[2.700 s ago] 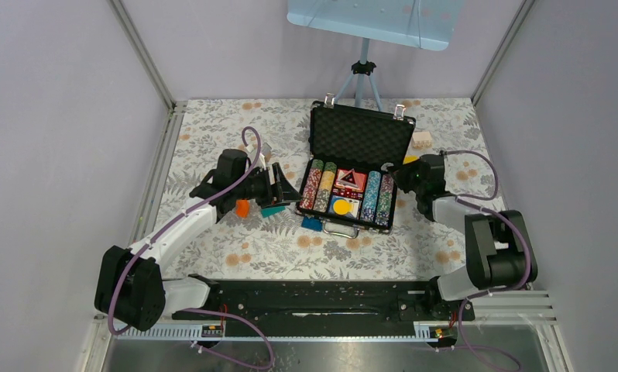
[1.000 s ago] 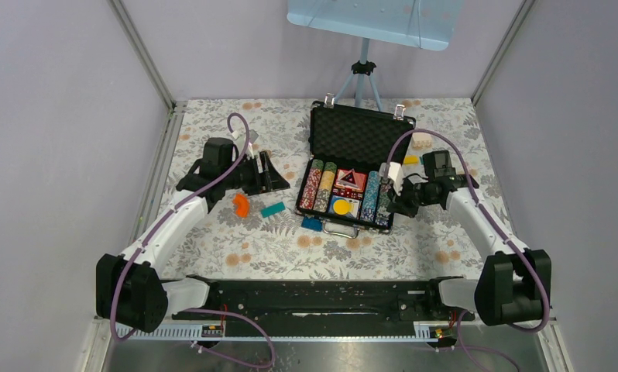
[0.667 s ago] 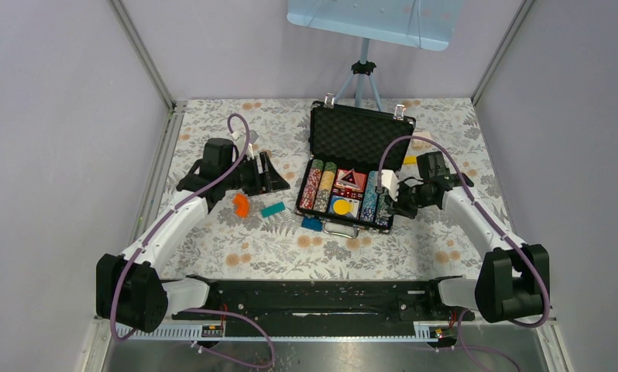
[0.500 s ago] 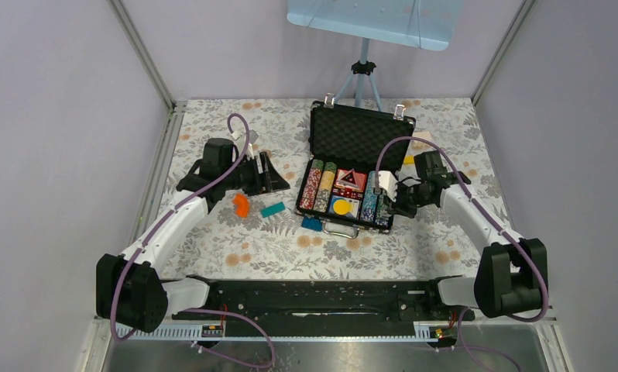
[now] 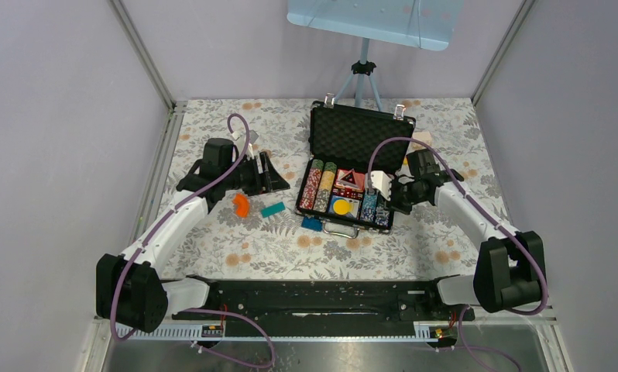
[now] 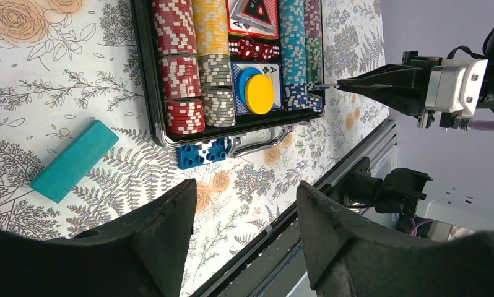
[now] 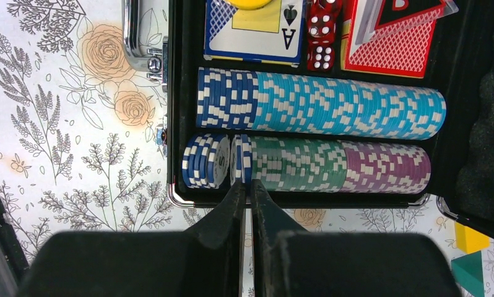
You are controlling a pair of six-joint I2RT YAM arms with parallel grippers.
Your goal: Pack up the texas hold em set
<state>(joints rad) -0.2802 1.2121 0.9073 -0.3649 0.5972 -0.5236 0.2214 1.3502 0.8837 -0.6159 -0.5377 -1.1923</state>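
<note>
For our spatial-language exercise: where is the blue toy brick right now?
In the overhead view the blue brick lies just in front of the open case's near-left corner, beside its handle.

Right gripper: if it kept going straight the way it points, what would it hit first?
Most likely the blue chips in the briefcase row nearest it. The right gripper, shut, looks almost on them, though depth is unclear.

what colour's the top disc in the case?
Yellow. The disc shows best in the left wrist view.
</note>
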